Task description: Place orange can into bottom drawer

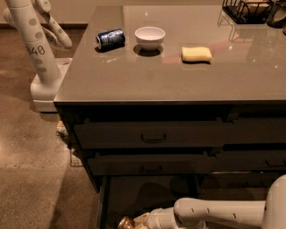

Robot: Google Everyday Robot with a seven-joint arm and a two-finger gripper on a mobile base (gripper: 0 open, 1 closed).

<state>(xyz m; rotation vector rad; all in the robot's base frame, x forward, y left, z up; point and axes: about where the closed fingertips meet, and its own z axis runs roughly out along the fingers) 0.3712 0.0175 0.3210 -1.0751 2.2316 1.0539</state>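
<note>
The bottom drawer point(147, 192) stands pulled open under the two handled drawers, its dark interior showing. My white arm reaches in from the right, low in the drawer. My gripper point(137, 221) sits at the bottom edge of the camera view, at the drawer's front left. The orange can point(125, 222) shows as a small orange-brown and silver tip right at the gripper, mostly cut off by the frame edge.
On the counter point(178, 76) lie a dark blue can point(110, 38) on its side, a white bowl point(149, 37) and a yellow sponge point(196, 54). A black wire rack point(250, 10) stands at the back right. Another white robot point(38, 49) stands at the left on the floor.
</note>
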